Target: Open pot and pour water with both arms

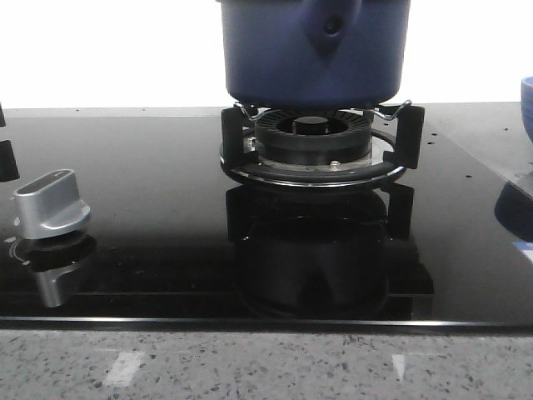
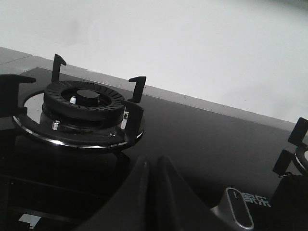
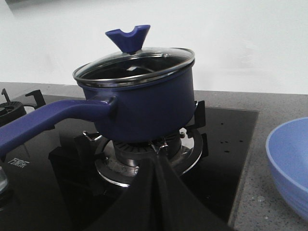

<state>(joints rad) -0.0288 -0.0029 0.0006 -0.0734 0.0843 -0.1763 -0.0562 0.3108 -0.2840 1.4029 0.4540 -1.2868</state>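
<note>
The pot (image 3: pixel 144 108) is sitting on the burner (image 1: pixel 312 142) on the right of the stove (image 1: pixel 150 200), with its glass lid (image 3: pixel 134 65) still on and the blue knob (image 3: pixel 128 39) standing on top. Its long handle (image 3: pixel 53 118) is pointing toward the robot. A blue bowl (image 3: pixel 288 166) is waiting on the counter, near the stove on the robot's right.

The right gripper (image 3: pixel 156 166) is hovering in front of the pot with its fingers pressed together, holding nothing. The left gripper (image 2: pixel 150 168) is also clenched and empty, and it is looking at a second, bare burner (image 2: pixel 82 103) and a silver dial (image 2: pixel 236 214).

In my judgement the lid has to come off first. To do it well, one gripper should be opening before it reaches the knob, closing across the narrow waist of the knob, and lifting straight up, so the lid is not dragging on the rim. The other arm should be holding the handle, so the pot is not sliding on the supports.

The front view is cutting off the pot's upper part, so the lid is not showing there. Whether water is inside, I cannot tell. The bowl is only partly in view.
</note>
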